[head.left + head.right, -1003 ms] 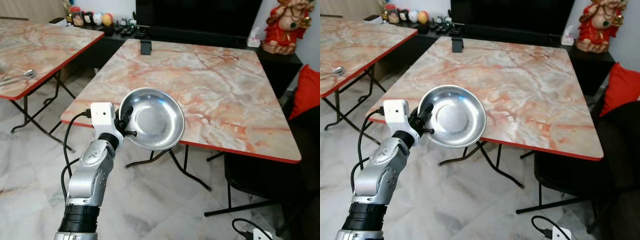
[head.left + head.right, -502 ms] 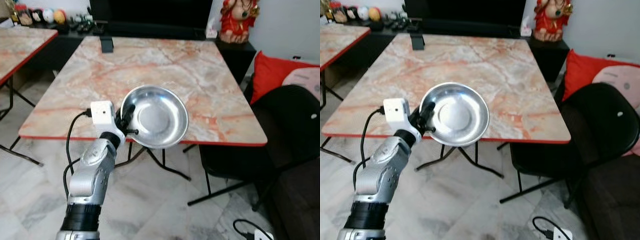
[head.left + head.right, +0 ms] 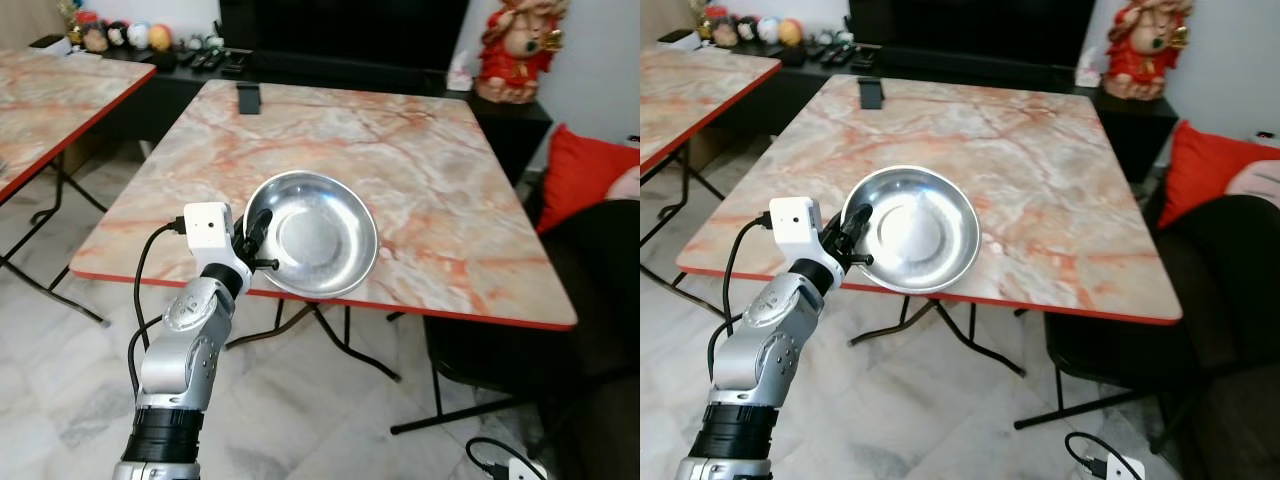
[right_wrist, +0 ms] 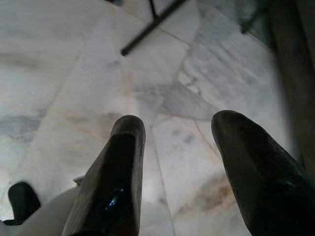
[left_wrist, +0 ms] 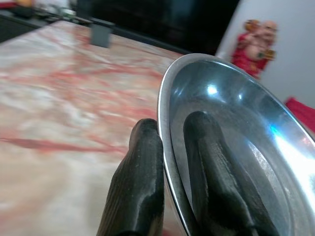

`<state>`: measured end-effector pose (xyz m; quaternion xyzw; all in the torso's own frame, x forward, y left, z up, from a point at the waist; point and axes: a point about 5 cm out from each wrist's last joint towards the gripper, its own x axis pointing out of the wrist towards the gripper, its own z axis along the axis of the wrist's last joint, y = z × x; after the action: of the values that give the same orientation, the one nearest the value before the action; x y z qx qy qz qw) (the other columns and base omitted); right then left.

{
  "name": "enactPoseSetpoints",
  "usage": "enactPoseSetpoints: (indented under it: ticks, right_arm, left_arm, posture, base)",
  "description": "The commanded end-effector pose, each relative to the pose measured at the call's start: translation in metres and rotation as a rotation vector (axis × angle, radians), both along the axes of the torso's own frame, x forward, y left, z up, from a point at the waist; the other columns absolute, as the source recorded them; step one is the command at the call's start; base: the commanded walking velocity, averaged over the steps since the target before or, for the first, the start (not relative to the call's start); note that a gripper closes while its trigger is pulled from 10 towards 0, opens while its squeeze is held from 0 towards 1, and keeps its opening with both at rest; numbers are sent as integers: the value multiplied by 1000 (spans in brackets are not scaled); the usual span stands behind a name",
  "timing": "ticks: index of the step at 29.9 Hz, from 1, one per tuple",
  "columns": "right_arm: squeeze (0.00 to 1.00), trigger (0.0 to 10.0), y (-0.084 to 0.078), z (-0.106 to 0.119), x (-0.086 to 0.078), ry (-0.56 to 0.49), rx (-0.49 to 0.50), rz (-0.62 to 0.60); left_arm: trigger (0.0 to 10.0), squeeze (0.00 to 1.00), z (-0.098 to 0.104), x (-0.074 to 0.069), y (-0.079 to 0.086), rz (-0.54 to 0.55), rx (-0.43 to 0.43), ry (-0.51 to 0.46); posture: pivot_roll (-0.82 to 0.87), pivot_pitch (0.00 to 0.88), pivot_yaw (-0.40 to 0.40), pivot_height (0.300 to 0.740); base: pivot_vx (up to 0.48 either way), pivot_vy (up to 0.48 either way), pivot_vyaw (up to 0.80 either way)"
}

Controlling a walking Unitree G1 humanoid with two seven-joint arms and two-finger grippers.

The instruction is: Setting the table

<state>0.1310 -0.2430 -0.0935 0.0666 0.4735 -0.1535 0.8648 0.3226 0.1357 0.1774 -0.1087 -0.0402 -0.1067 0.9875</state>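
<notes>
- The right gripper [image 4: 174, 162] hangs low over pale veined floor tiles [image 4: 64, 73], its two rounded black fingers spread wide, holding nothing.
- The left gripper [image 5: 170, 162] is clamped on the thin rim of a round, shiny steel bowl [image 3: 318, 235], one ribbed finger inside, one outside.
- The bowl is held tilted over the near edge of a square, red-edged, marble-patterned table [image 3: 400, 150].
- A small dark block [image 3: 248, 98] stands at the table's far side.

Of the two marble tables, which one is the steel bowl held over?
The nearer table, carrying the small black object. The left gripper holds the bowl above its front edge; the other table stands farther left.
</notes>
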Motion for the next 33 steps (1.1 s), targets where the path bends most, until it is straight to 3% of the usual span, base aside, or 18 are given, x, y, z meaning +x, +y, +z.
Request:
enactPoseSetpoints:
  ticks: [1,18,24,33]
  right_arm:
    - [0,10000,-2,0,-2,-2,-7,-1]
    - [0,10000,-2,0,-2,4,-17,15]
    - [0,10000,-2,0,-1,3,-17,16]
    - [0,10000,-2,0,-1,7,-20,23]
  left_arm:
    - [10000,0,4,2,-4,-15,10,-17]
    - [10000,0,2,3,-11,-37,31,-14]
    - [10000,0,-2,3,-12,-51,60,-2]
    - [10000,0,-2,2,-15,-60,24,-4]
  posture:
    - [101,0,-53,740]
    - [94,0,-47,740]
    - [95,0,-50,740]
    - [96,0,-54,740]
  base:
    - [285,0,0]
    - [290,0,0]
    - [0,0,0]
    - [0,0,0]
